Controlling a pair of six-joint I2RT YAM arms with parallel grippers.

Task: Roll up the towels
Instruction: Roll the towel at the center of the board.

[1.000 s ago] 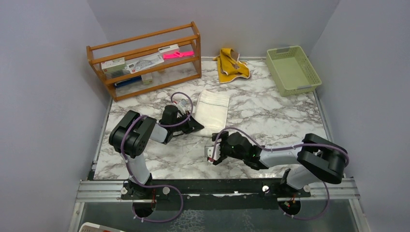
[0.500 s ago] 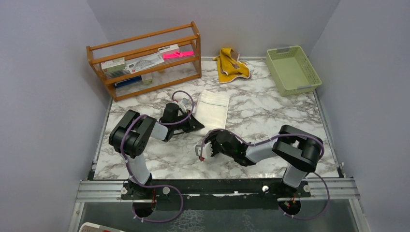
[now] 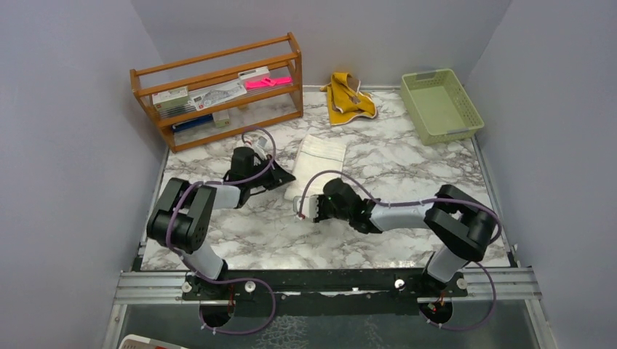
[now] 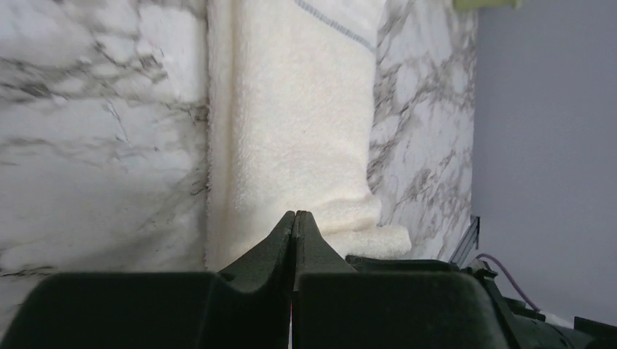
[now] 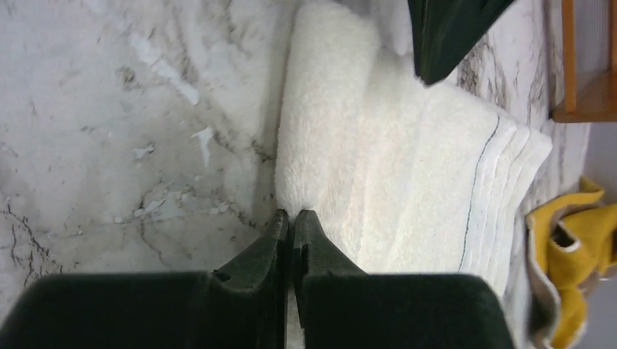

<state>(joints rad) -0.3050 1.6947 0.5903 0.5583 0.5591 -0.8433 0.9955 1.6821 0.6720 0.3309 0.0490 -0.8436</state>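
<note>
Right tool (image 5: 291,215) newly at towel (image 5: 407,163) edge

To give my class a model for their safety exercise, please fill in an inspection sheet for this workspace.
Surface: grey-veined marble-patterned tabletop.
Job's things: cream-white cloth towel lies flat mid-table, near end partly rolled; mustard-yellow cloth towel crumpled at the far edge.
Clutter: wooden two-shelf rack holding papers and a pink item; pale green plastic basket, empty.
Grippers: left claw and right claw both shut, tips at the cream-white towel's rolled end.
Cables: purple cables loop along both arms.
Surroundings: plain grey walls on three sides.
</note>
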